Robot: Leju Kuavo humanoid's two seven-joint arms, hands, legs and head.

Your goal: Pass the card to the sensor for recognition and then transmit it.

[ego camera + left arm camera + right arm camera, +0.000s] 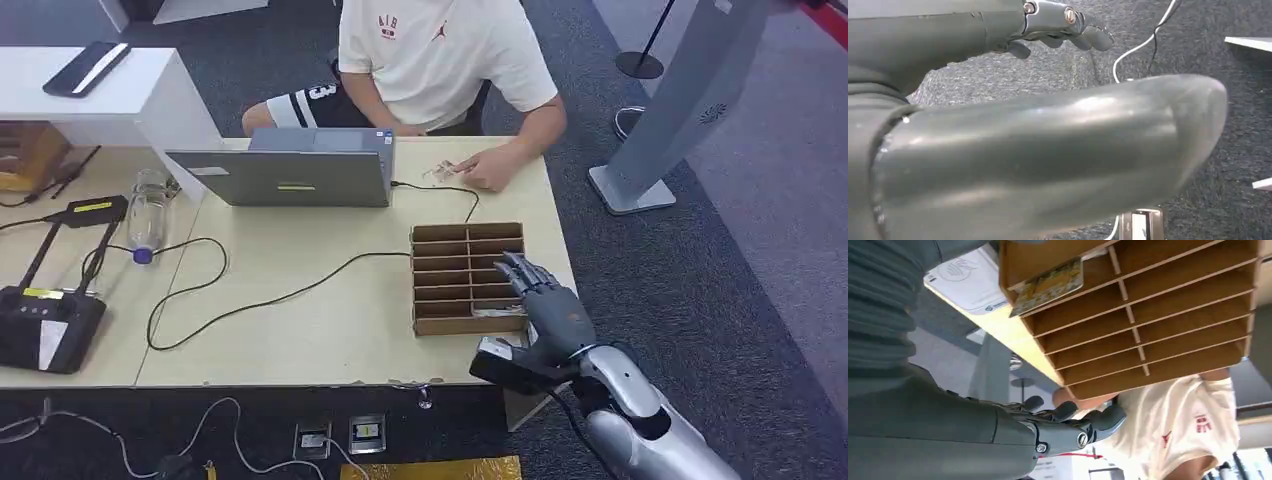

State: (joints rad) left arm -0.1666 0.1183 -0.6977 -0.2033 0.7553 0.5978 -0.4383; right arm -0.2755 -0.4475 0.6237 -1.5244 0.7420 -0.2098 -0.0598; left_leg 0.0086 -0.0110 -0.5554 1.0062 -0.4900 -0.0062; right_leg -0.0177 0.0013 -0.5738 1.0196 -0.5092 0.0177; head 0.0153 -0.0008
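Fingers [520, 270] spread over slotted box [450, 240] | beige table [300, 330] | grey carpet [700, 260]

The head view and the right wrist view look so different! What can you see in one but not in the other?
Only the head view: the laptop, the water bottle, the black radio controller and black cables on the table.

Only the right wrist view: the yellow face of the card lying in an end slot, and a white sensor pad beside the box.

Both: the right hand, open, at the wooden slotted box, and a person in a white shirt across the table.
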